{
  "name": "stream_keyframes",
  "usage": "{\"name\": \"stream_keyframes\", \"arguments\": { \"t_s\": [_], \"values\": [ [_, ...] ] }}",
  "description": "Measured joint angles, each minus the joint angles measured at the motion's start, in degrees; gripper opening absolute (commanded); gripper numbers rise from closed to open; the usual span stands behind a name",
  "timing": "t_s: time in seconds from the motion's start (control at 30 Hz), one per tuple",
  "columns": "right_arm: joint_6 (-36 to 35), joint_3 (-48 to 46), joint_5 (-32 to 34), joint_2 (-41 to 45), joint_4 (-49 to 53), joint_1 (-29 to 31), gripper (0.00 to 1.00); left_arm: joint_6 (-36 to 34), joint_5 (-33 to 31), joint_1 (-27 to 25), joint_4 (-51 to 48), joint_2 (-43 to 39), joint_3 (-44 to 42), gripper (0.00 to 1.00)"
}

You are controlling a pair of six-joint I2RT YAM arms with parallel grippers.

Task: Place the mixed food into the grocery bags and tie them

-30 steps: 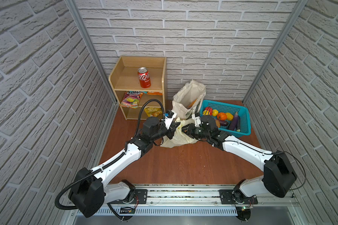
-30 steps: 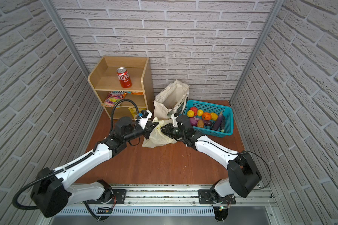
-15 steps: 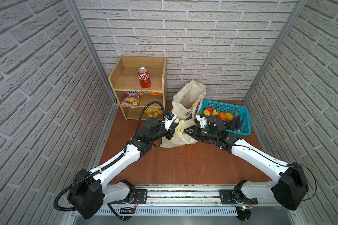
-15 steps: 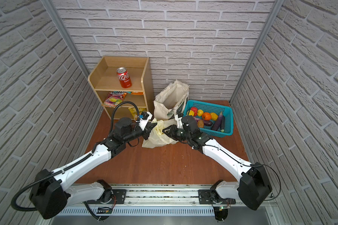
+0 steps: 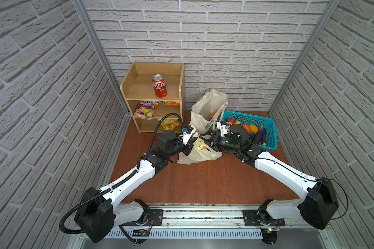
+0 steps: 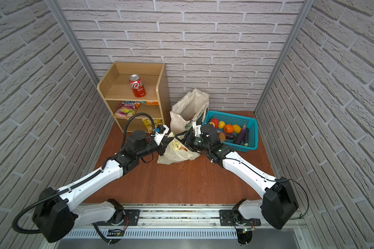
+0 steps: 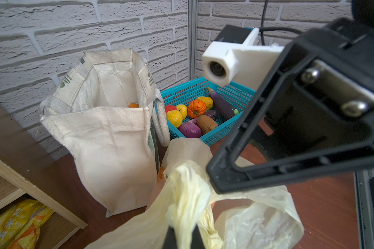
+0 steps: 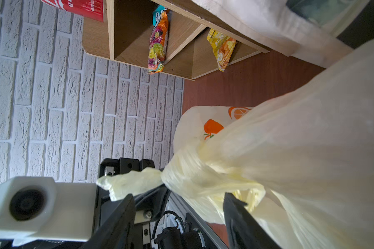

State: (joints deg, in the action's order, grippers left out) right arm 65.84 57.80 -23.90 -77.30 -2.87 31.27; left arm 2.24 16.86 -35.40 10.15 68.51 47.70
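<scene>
The pale-yellow plastic bag (image 5: 200, 154) was spotted slumped on the tabletop, just in front of the canvas tote (image 5: 205, 110), which was stood upright at the back edge. A twisted bag handle was clamped tight in the left gripper (image 7: 183, 235). The right gripper (image 8: 177, 198) was seen spread wide, with the bag's bunched neck at its tips and nothing pinched.
</scene>
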Motion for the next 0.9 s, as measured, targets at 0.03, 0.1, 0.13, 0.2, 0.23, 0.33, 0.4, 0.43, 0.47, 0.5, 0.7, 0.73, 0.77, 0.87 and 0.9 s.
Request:
{"name": "stream_keyframes", "arguments": {
  "t_s": [0.03,0.1,0.13,0.2,0.23,0.33,0.4,0.43,0.47,0.5,0.7,0.73,0.77,0.87,0.9],
  "values": [
    [0.61,0.04,-0.11,-0.66,-0.83,0.02,0.66,-0.09,0.09,0.0,-0.04,0.0,0.0,0.0],
    [1.62,0.04,-0.31,-1.86,-2.14,0.13,0.66,-0.13,0.17,-0.04,-0.24,0.0,0.0,0.0],
    [2.27,0.04,-0.44,-2.45,-2.84,0.15,0.66,-0.13,0.2,-0.04,-0.42,0.0,0.0,0.0],
    [3.17,0.04,-0.52,-3.34,-4.04,0.24,0.66,-0.13,0.37,-0.04,-0.61,0.0,0.0,0.0],
    [3.69,0.04,-0.57,-3.76,-4.7,0.26,0.66,-0.15,0.48,-0.04,-0.74,0.0,0.0,0.0],
    [4.61,0.07,-0.61,-4.79,-6.36,0.35,0.66,-0.15,1.03,-0.09,-0.96,0.0,0.0,0.0],
    [5.44,0.07,-0.61,-5.49,-7.54,0.39,0.66,-0.15,1.49,-0.22,-1.2,0.0,0.02,0.0],
    [5.88,0.07,-0.66,-5.9,-8.31,0.42,0.66,-0.15,1.73,-0.33,-1.38,0.0,0.02,0.0],
    [6.4,0.07,-0.72,-6.4,-9.07,0.46,0.66,-0.17,2.01,-0.44,-1.55,0.0,0.04,0.0],
    [6.95,0.09,-0.85,-6.84,-9.81,0.48,0.66,-0.22,2.21,-0.5,-1.79,0.0,0.11,0.0],
    [9.64,0.09,-1.29,-8.81,-13.42,0.85,0.66,-1.14,3.17,-0.79,-3.41,0.04,1.2,0.0],
    [10.19,0.09,-1.36,-9.05,-14.01,0.9,0.66,-1.22,3.34,-0.83,-3.8,0.09,1.42,0.0],
    [10.6,0.09,-1.46,-9.35,-14.78,0.94,0.66,-1.38,3.45,-0.94,-4.02,0.17,1.66,0.0],
    [12.13,0.09,-1.79,-10.47,-16.92,1.05,0.61,-2.08,3.8,-1.18,-4.85,0.44,2.19,0.0],
    [12.79,0.09,-1.9,-10.88,-17.55,1.11,0.59,-2.27,3.82,-1.27,-5.38,0.57,2.43,0.0]
  ]
}}
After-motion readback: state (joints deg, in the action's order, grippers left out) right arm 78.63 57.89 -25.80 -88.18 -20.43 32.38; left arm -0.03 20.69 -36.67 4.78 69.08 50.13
